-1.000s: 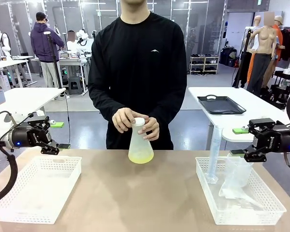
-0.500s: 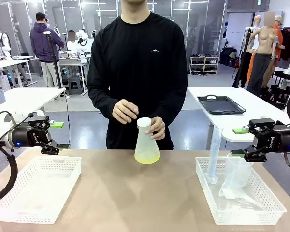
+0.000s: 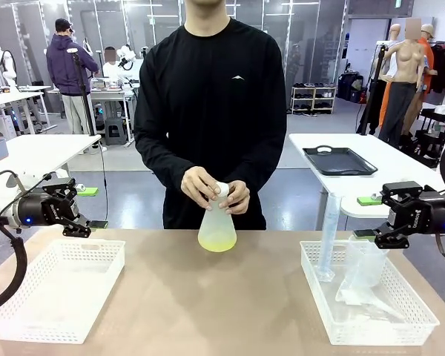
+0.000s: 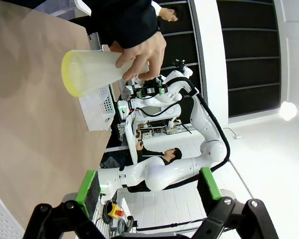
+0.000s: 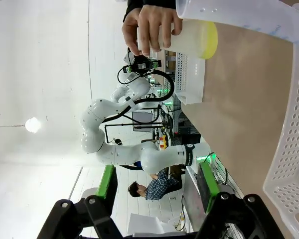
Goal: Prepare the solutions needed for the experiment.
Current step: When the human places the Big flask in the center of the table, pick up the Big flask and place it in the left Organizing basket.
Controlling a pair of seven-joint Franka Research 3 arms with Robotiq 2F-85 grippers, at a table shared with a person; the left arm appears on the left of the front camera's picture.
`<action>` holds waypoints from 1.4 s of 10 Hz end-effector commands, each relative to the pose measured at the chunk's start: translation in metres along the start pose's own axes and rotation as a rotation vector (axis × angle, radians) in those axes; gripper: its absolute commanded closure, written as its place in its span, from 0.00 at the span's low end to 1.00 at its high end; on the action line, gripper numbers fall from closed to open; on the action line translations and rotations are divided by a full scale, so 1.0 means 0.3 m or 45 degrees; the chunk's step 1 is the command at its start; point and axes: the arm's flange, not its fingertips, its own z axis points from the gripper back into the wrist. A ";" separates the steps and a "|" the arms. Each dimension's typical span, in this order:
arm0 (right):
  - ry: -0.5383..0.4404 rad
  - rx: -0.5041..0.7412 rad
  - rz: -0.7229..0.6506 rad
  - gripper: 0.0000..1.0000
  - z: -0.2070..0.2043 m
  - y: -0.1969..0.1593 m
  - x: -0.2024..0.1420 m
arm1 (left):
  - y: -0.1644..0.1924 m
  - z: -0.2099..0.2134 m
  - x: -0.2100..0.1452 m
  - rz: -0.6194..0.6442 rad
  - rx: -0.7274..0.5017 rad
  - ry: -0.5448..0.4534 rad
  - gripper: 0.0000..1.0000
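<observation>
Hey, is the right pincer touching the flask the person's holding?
Apart. In the front view the right pincer hangs by the right-hand basket, with bare table between it and the flask.

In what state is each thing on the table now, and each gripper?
Flask: held just above the table, the person's hands around its neck.
Solution: shallow yellow layer in the flask.
Measuring cylinder: upright in the right basket.
Left gripper: open, holding nothing.
Right gripper: open, holding nothing.
</observation>
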 end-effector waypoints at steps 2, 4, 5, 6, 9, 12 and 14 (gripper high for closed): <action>0.004 0.005 0.019 0.19 -0.003 -0.001 -0.005 | -0.004 -0.003 -0.003 -0.001 -0.002 0.002 0.00; 0.004 0.005 0.019 0.19 -0.003 -0.001 -0.005 | -0.004 -0.003 -0.003 -0.001 -0.002 0.002 0.00; 0.004 0.005 0.019 0.19 -0.003 -0.001 -0.005 | -0.004 -0.003 -0.003 -0.001 -0.002 0.002 0.00; 0.004 0.005 0.019 0.19 -0.003 -0.001 -0.005 | -0.004 -0.003 -0.003 -0.001 -0.002 0.002 0.00; 0.004 0.005 0.019 0.19 -0.003 -0.001 -0.005 | -0.004 -0.003 -0.003 -0.001 -0.002 0.002 0.00; 0.004 0.005 0.019 0.19 -0.003 -0.001 -0.005 | -0.004 -0.003 -0.003 -0.001 -0.002 0.002 0.00; 0.004 0.005 0.019 0.19 -0.003 -0.001 -0.005 | -0.004 -0.003 -0.003 -0.001 -0.002 0.002 0.00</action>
